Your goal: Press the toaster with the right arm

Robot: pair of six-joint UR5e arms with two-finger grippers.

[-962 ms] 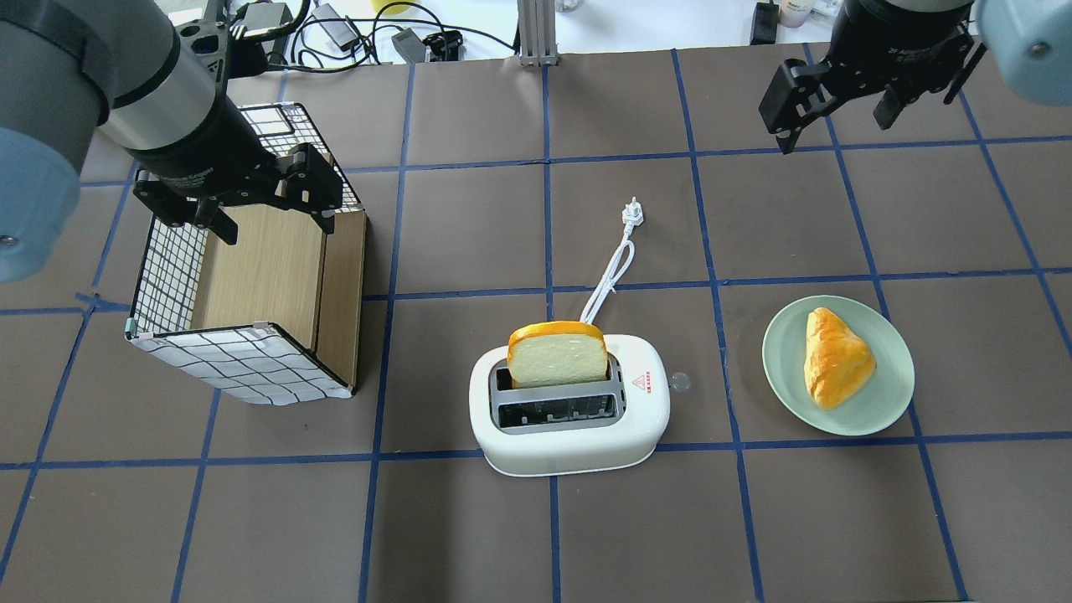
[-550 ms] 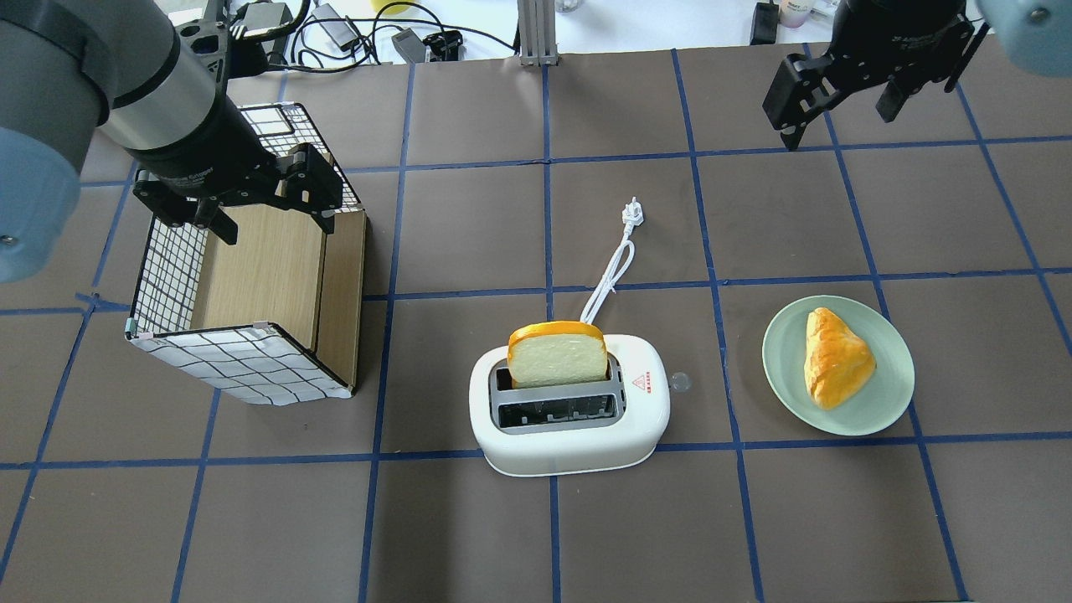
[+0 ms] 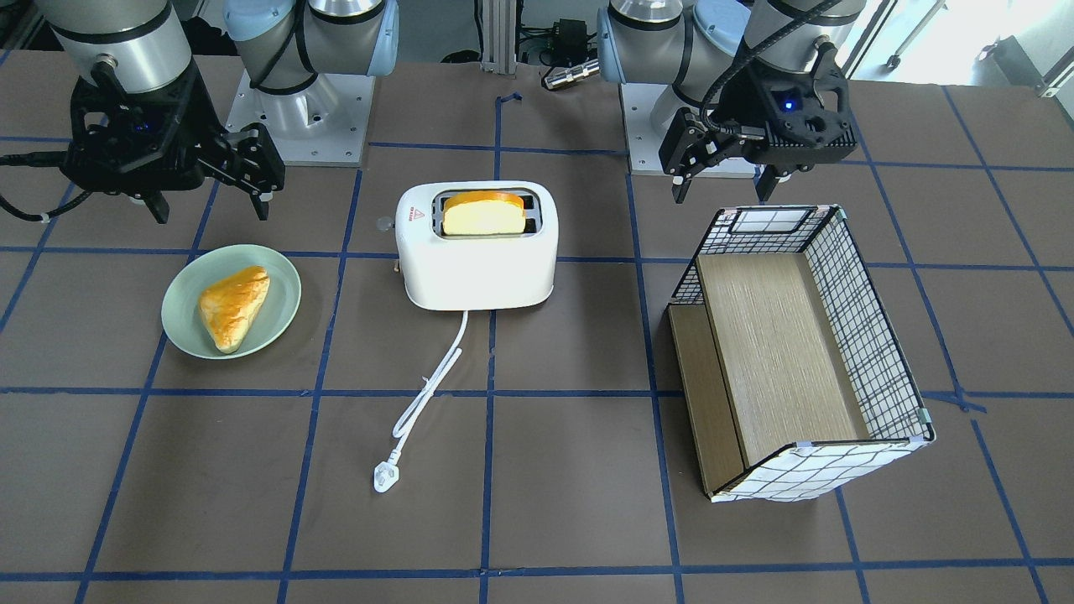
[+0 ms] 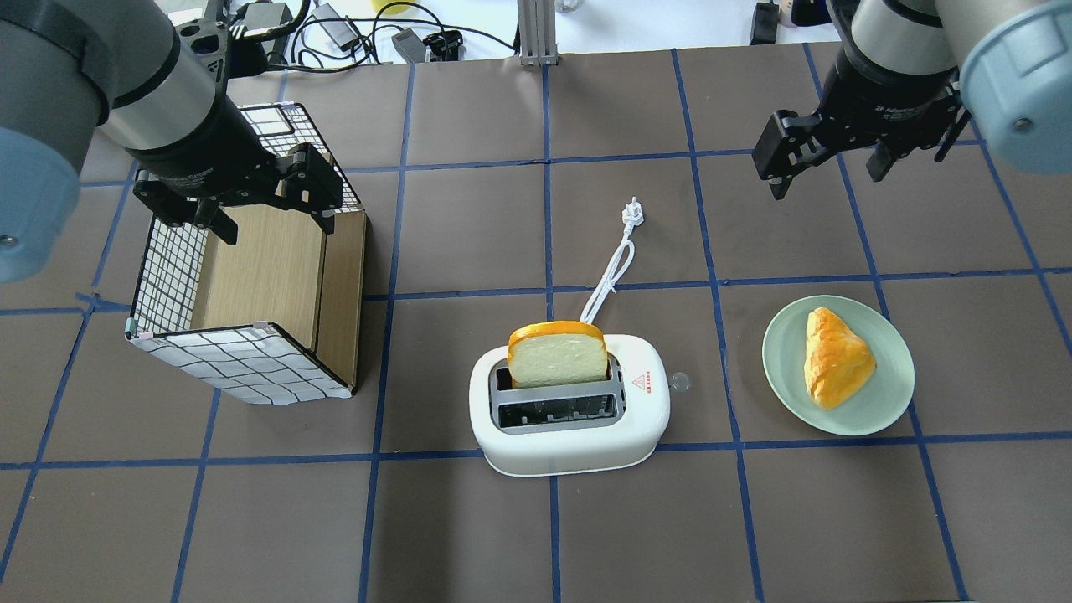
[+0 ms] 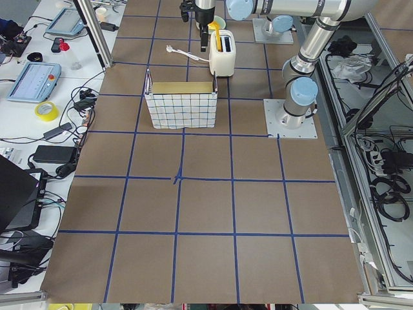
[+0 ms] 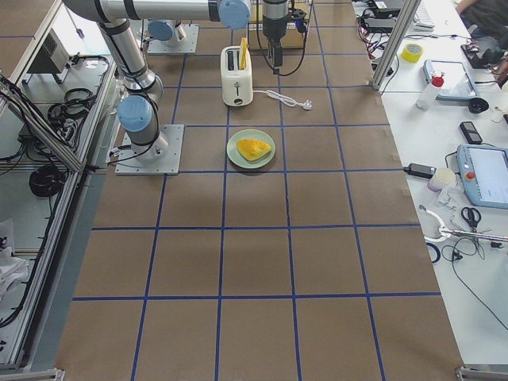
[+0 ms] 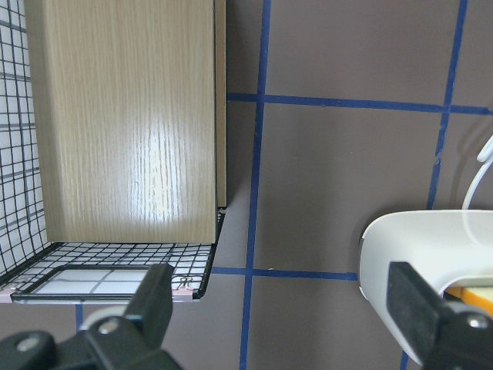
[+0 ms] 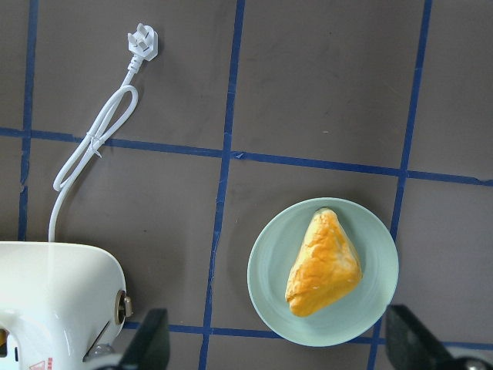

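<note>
Overhead exterior: R end effector [image 4: 825,172] jaws wide, well clear of toaster [image 4: 569,435].

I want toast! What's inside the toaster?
A bread slice stands in the toaster, in the slot away from the robot, top poking out, bottom hidden. The other slot is empty.

Table [image 4: 469,218]: brown surface ruled into squares by blue tape lines. Lower centre of the overhead view: white toaster [image 4: 569,440], standing over a tape crossing. Its white cord [image 4: 610,280] runs up-frame across the surface and ends in a plug [image 4: 634,213] lying flat. Right: pale green plate [image 4: 889,394]. Left: wire-grid basket [image 4: 243,362] with wooden panels.
</note>
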